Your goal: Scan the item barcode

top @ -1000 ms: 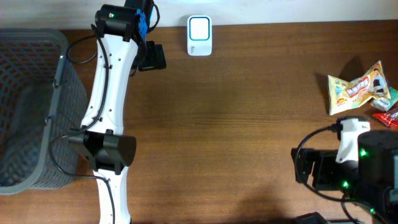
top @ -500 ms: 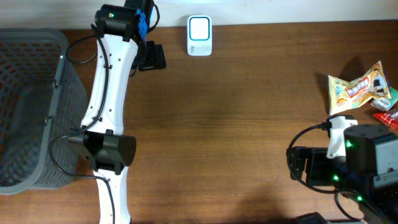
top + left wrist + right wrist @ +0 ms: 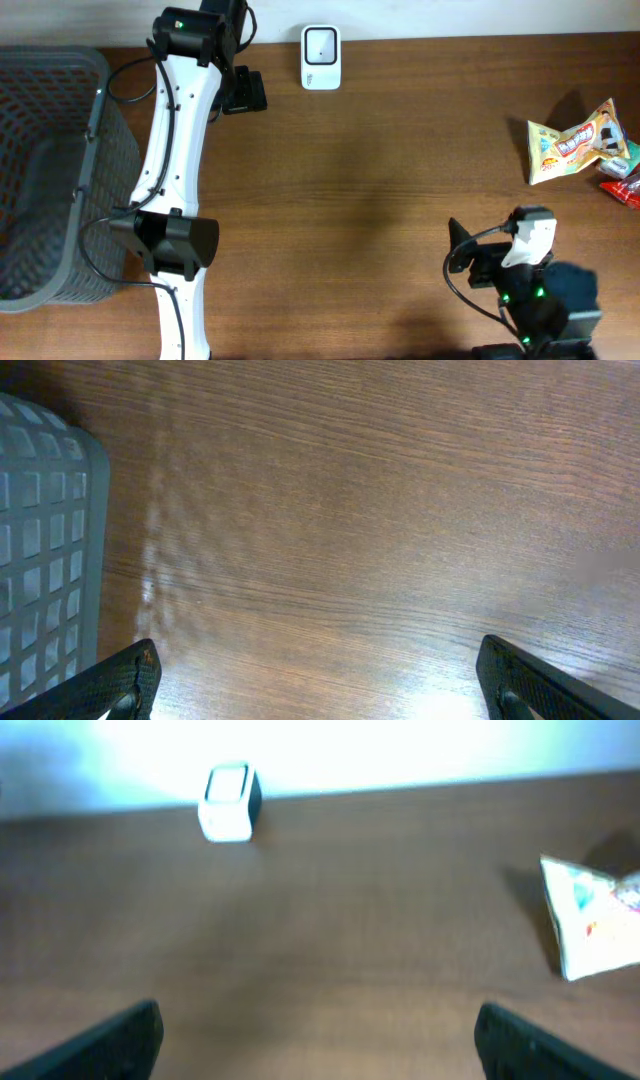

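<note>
Left pincer (image 3: 318, 648) and right pincer (image 3: 315, 1013) stand wide open, empty. Recommended: right takes snack packet (image 3: 575, 140) by one corner, then presents each face squarely to scanner (image 3: 321, 57).

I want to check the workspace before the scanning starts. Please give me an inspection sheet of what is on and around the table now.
Surface: brown wood table, no spill or mark seen.
Job's things: white scanner at the far edge; yellow snack packet at the right, apart from both grippers.
Clutter: red packet and greenish item at the right edge, partly cut off.
Grippers: left gripper open, empty, over bare wood; right gripper open, empty, facing the scanner.
Cables: black cable on the left arm; black loop at the right arm.
Surroundings: grey mesh basket at the left.
</note>
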`<control>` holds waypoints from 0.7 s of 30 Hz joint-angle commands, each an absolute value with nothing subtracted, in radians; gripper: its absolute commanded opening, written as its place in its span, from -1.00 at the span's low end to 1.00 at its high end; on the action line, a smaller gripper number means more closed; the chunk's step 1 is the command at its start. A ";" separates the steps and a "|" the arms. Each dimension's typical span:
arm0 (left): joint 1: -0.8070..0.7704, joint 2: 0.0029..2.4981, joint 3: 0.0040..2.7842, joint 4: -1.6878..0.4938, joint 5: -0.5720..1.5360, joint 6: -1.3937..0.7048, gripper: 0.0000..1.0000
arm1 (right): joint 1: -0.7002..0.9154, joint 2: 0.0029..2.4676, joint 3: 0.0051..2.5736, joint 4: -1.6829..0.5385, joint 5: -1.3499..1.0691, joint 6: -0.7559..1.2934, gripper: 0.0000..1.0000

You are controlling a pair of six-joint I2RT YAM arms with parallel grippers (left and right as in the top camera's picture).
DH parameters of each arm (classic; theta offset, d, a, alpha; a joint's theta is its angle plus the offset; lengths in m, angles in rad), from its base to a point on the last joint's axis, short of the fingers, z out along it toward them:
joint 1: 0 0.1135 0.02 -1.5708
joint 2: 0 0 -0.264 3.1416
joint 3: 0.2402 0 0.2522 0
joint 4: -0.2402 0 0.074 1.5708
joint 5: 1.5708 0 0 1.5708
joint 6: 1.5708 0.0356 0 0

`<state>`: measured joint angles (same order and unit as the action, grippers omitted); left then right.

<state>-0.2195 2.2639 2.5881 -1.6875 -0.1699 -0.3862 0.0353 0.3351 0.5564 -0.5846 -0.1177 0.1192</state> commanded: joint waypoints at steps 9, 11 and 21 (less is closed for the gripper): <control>-0.222 2.261 2.591 -1.688 -0.181 -0.392 0.98 | 0.006 0.042 0.184 -0.165 -0.124 0.056 0.97; -0.222 2.261 2.591 -1.688 -0.181 -0.392 0.98 | 0.004 0.030 0.156 -0.109 -0.093 0.056 0.97; -0.222 2.261 2.591 -1.688 -0.181 -0.392 0.98 | -0.011 0.003 0.031 0.093 -0.030 0.057 0.97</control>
<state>-0.2195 2.2639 2.5881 -1.6871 -0.1699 -0.3866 0.0097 0.0143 0.0658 0.0692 -0.0570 0.0624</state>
